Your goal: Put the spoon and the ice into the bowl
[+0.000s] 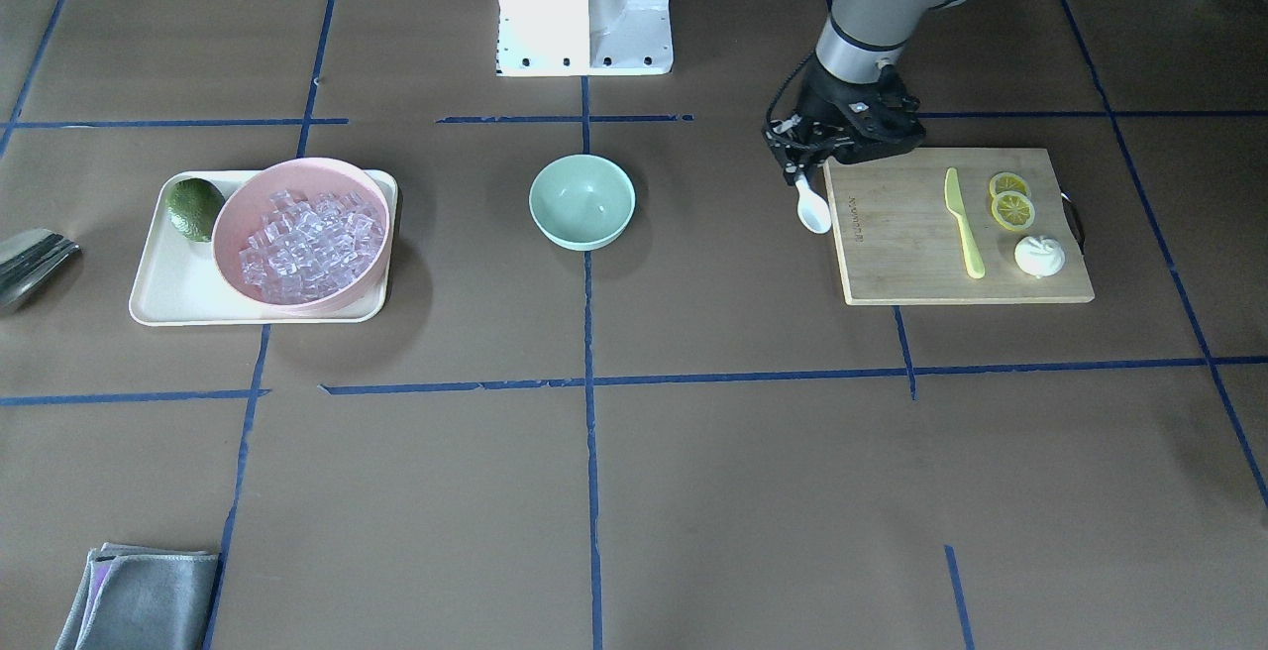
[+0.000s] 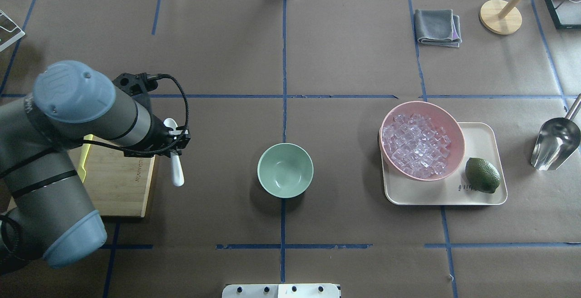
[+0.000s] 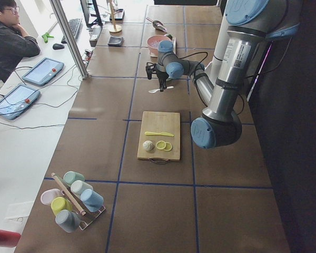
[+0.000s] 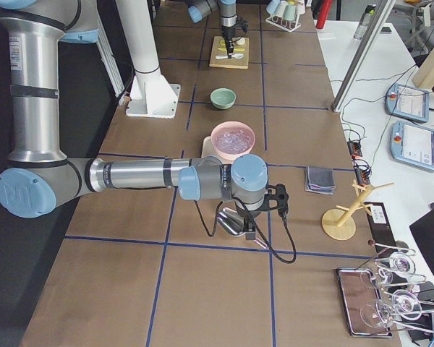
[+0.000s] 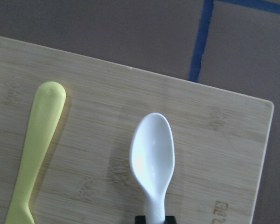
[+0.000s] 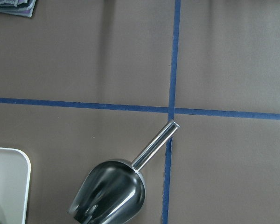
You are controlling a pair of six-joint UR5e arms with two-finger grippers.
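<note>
The left pincer [image 2: 175, 142] is clamped on the handle of the spoon [image 5: 152, 156], just behind the oval scoop. The scoop points to the far side and the handle's rounded end sticks out toward the near side. The spoon hangs by the right edge of the cutting board [image 2: 118, 184], casting a soft shadow on the wood in the wrist view, with the yellow-green knife [image 1: 963, 224] lying left of it. The bowl [image 2: 285, 170] stands well apart to the right, at the middle of the worktop [image 2: 345, 62]. Further right, the ice [image 2: 415, 150] is heaped in a pink bowl [image 2: 457, 136] on a cream tray [image 2: 481, 130], beside an avocado [image 2: 482, 175]. The right pincer [image 4: 252, 225] hangs over a metal scoop [image 2: 556, 141] at the far right; its fingers are apart.
</note>
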